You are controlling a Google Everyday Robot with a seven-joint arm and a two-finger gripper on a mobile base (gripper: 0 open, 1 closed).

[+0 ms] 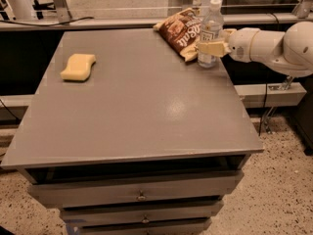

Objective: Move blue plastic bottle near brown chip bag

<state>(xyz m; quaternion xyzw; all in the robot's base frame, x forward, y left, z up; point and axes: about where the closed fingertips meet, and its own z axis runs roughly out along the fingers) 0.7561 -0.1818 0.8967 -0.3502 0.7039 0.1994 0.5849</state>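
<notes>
The blue plastic bottle (210,32), clear with a white cap and a label, stands upright at the table's far right edge. The brown chip bag (180,32) lies flat just to its left, touching or nearly touching it. My gripper (209,48) reaches in from the right on a white arm (274,45). Its tan fingers (214,48) are around the bottle's lower half.
A yellow sponge (78,66) lies at the table's left side. The grey table (137,111) has drawers under its front edge. A rail and glass panel run behind the table. The floor to the right is speckled.
</notes>
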